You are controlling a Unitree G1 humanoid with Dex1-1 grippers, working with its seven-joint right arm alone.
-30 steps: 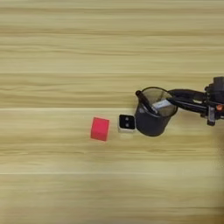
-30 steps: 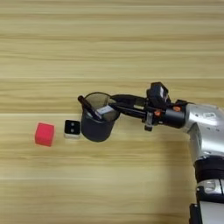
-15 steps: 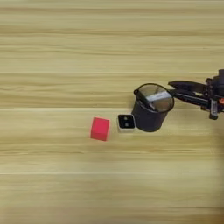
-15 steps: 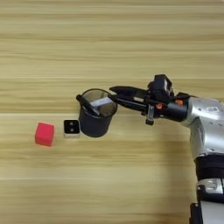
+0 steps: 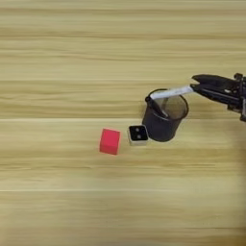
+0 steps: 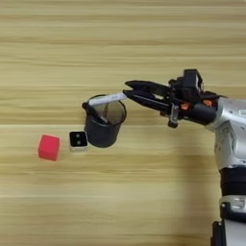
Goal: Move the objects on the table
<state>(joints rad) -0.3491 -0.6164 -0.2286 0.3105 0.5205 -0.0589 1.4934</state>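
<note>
Marker coming out of (or going into) the cup, hard to call which

From the left on the desk (image 6: 144,202): the red cube (image 6: 49,147), then the little white block with two dots (image 6: 78,140) just beside the dark see-through pen cup (image 6: 103,124). The white-barrelled marker (image 6: 106,99) lies tilted across the cup's rim, white end at the left edge, other end pinched at the tip of the end effector (image 6: 127,92), whose two black fingers look pressed together on it. There's a dark stick inside the cup, probably the black marker, can't swear to it. If it's me: keep the pull slow and along the barrel, since the cup is light and could tip toward the block.
</note>
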